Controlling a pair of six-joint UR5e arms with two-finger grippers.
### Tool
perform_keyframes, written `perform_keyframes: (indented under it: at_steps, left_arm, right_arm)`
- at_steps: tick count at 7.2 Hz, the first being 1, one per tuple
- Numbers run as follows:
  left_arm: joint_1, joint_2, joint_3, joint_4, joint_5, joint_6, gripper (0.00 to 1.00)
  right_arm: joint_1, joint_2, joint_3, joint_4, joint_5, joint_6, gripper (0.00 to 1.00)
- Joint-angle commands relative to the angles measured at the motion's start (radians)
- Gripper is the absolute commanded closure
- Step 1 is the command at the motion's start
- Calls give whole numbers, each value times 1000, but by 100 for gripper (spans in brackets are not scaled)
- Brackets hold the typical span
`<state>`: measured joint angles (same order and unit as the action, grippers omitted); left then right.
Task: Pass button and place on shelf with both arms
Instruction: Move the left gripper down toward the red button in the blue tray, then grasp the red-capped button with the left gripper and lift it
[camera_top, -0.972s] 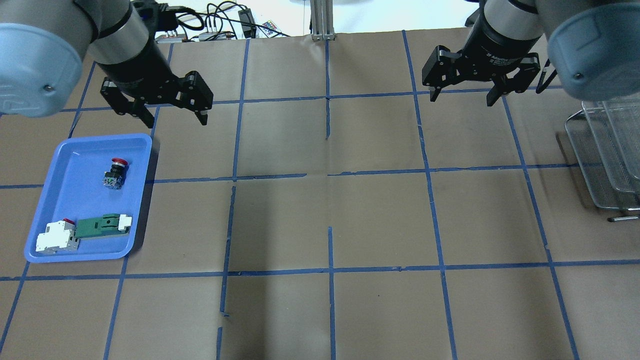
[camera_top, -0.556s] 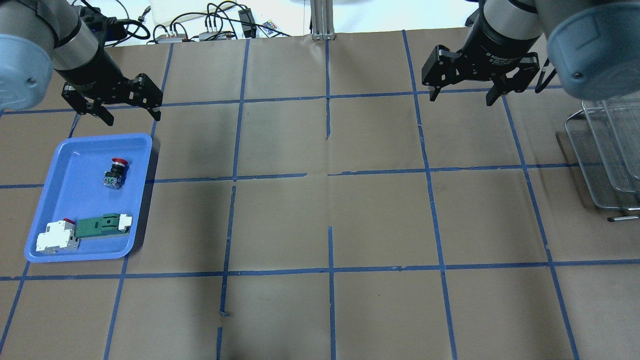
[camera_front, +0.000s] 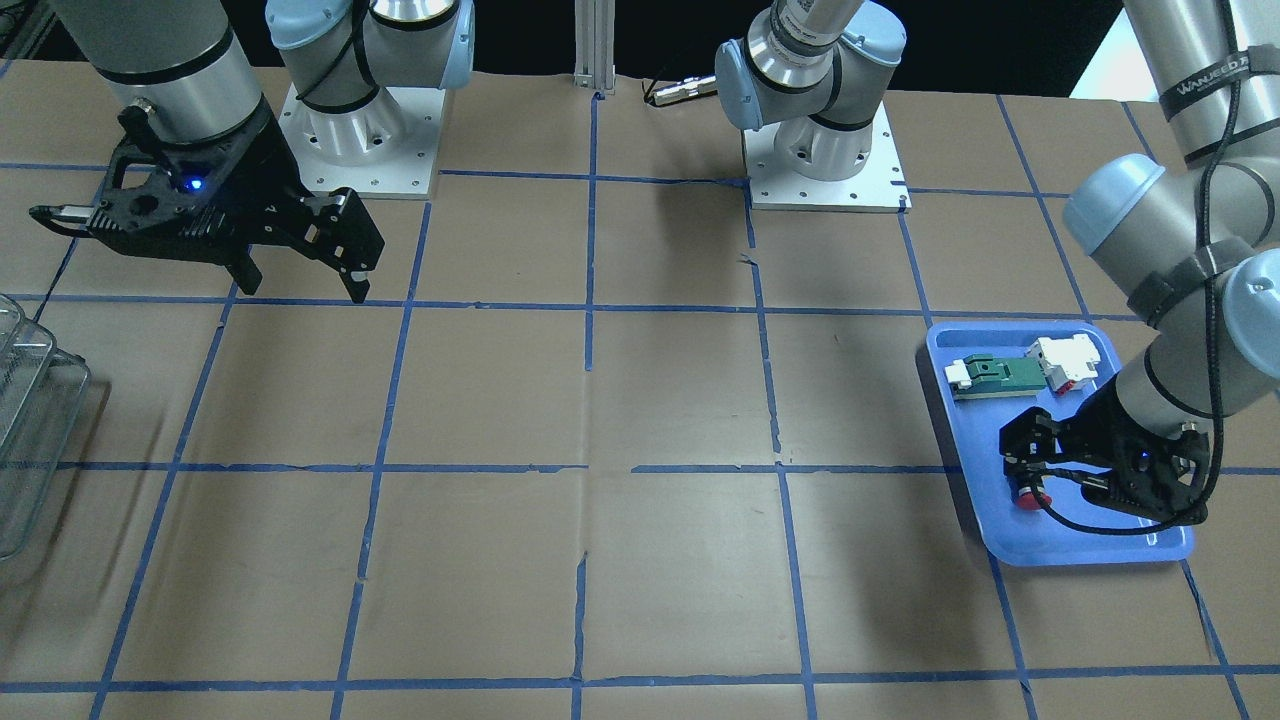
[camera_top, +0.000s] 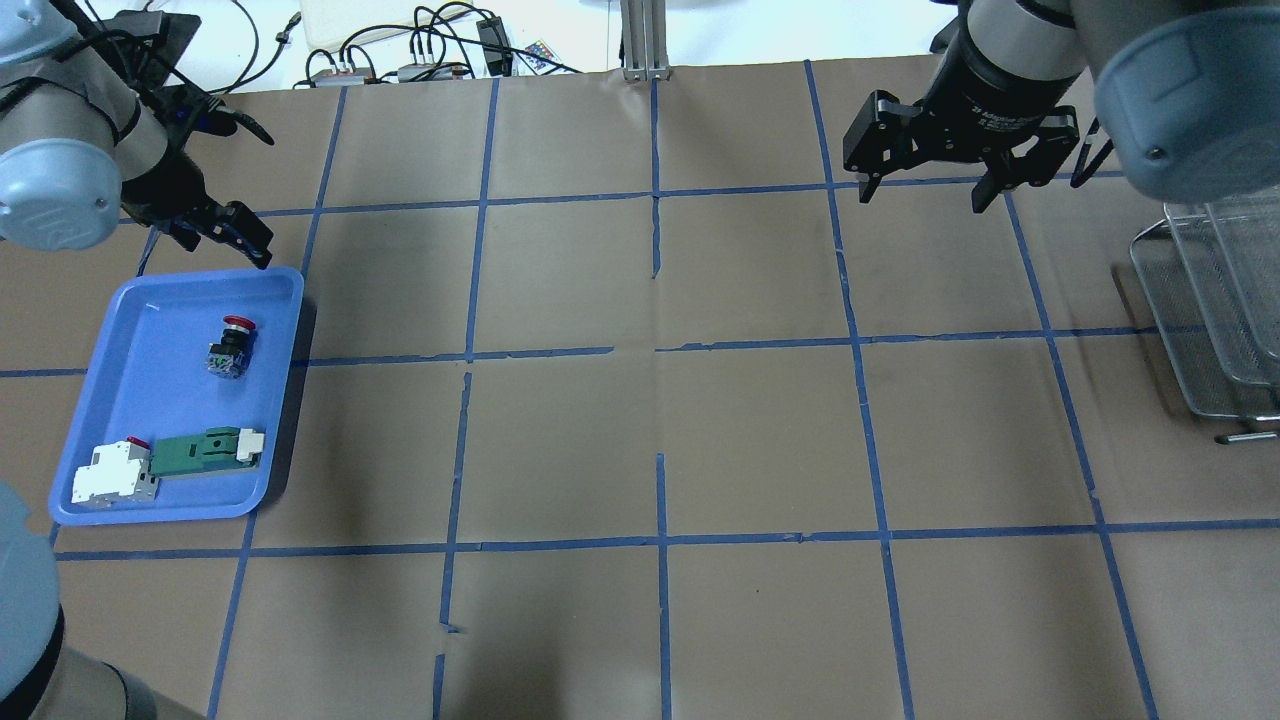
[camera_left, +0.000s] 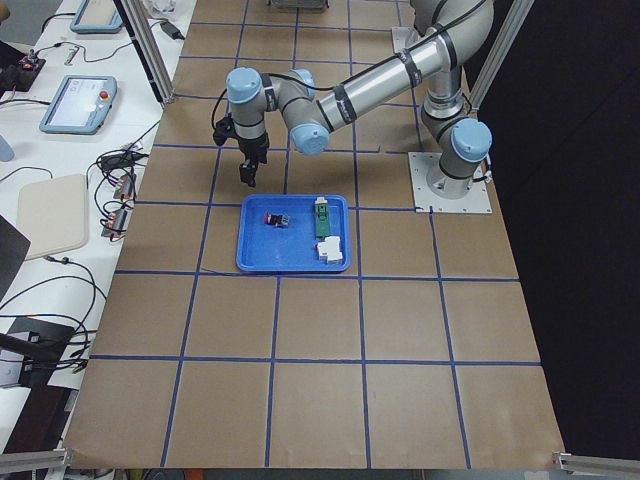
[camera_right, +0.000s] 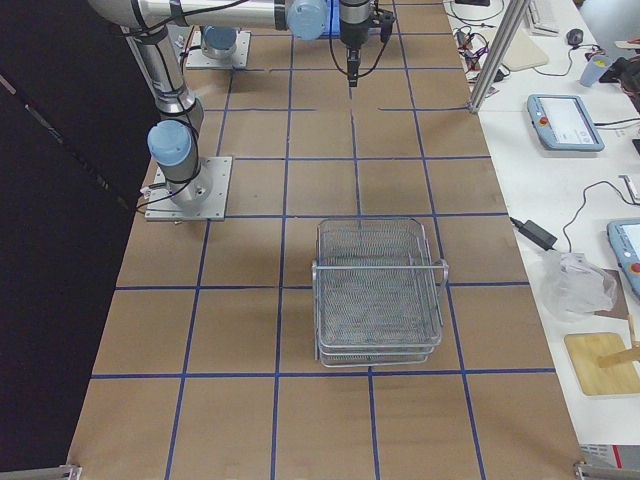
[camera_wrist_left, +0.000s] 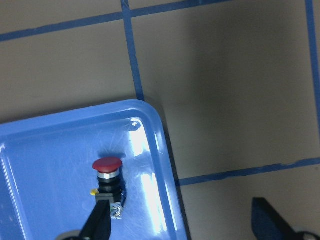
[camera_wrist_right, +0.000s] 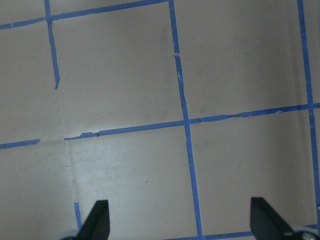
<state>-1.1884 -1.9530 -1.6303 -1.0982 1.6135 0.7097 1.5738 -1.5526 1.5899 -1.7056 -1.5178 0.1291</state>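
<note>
Button (camera_wrist_left: 108, 176) in tray (camera_wrist_left: 40, 160), nr L claw (camera_wrist_left: 183, 227)

Txt on right claw (camera_top: 922, 200) body — illegible. Blk strap (camera_front: 1215, 78) on left arm (camera_front: 1170, 30) — "WANGEED", approx.

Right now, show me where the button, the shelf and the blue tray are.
button (camera_top: 232, 343), overhead exterior view, on its black body below the red cap.
shelf (camera_right: 378, 290), exterior right view, on the mesh of its top tier.
blue tray (camera_top: 150, 385), overhead exterior view, on its bare floor.
</note>
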Motion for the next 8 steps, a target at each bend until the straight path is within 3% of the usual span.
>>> perform_keyframes:
  at_steps: [1, 3, 5, 7, 8]
  left_arm:
    - [88, -62, -60, 84, 3, 114, 0]
    - [105, -63, -187, 139, 11, 123, 0]
    - [116, -58, -224, 189, 13, 120, 0]
    - [118, -64, -223, 189, 14, 116, 17]
    - [119, -64, -223, 189, 14, 117, 39]
  right_arm:
    - [0, -1, 1, 3, -1, -3, 0]
    - [0, 6, -1, -8, 1, -6, 0]
    - [0, 5, 1, -8, 1, -5, 0]
    - [0, 0, 1, -6, 1, -5, 0]
    - [0, 2, 1, -8, 1, -5, 0]
